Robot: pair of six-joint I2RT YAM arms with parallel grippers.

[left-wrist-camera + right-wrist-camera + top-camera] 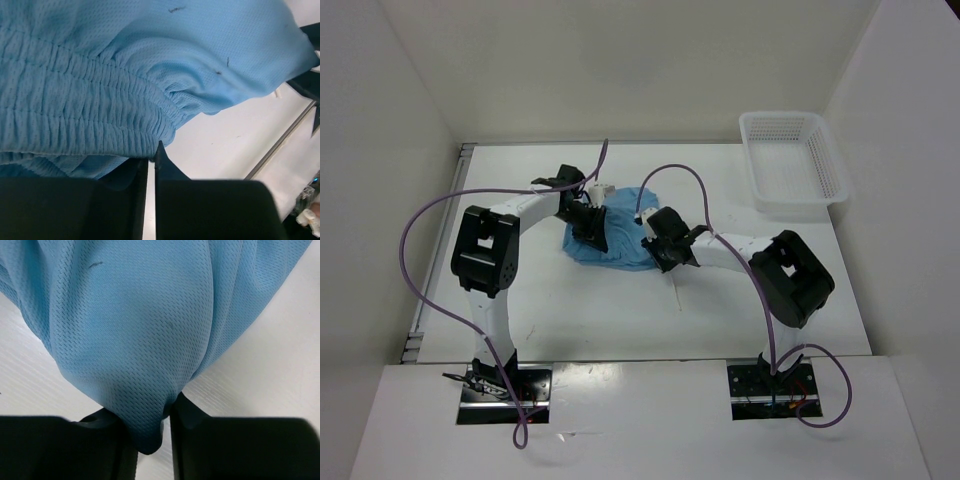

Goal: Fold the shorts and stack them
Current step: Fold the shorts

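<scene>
The light blue shorts (618, 242) lie bunched in a heap at the table's middle. My left gripper (588, 228) is on their left side. In the left wrist view its jaws (151, 160) are nearly closed, pinching the edge of the gathered elastic waistband (85, 105) at the tips. My right gripper (660, 252) is on the heap's right side. In the right wrist view it (150, 415) is shut on a hanging fold of the mesh cloth (135, 340), lifted a little off the table. A thin white string (674, 294) trails toward the near side.
A white plastic mesh basket (792, 165) stands at the back right, against the right wall. White walls enclose the table on the left, back and right. Purple cables loop above both arms.
</scene>
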